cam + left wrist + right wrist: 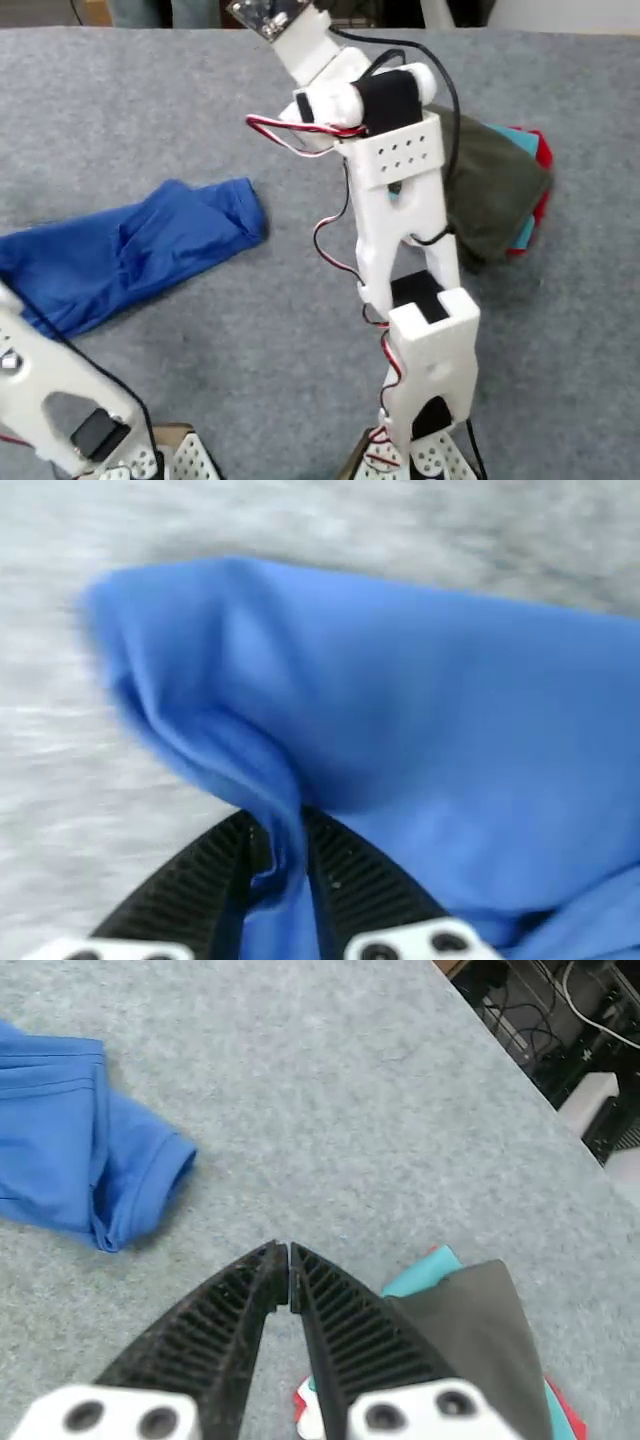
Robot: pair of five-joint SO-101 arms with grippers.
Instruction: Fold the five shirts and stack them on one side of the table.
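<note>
We judge the step in hand to be folding the blue shirt [130, 255], which lies bunched on the grey table [300, 380], well apart from the stack [495, 190] of folded shirts, olive on top with teal and red beneath. The left gripper [285, 865] is pinched tight on a ridge of the blue cloth. The right gripper [289, 1260] hangs just beside the stack, jaws pressed together on nothing. Next, we think, the pinched edge needs drawing over the rest of the shirt — with the right claw free to pin it.
</note>
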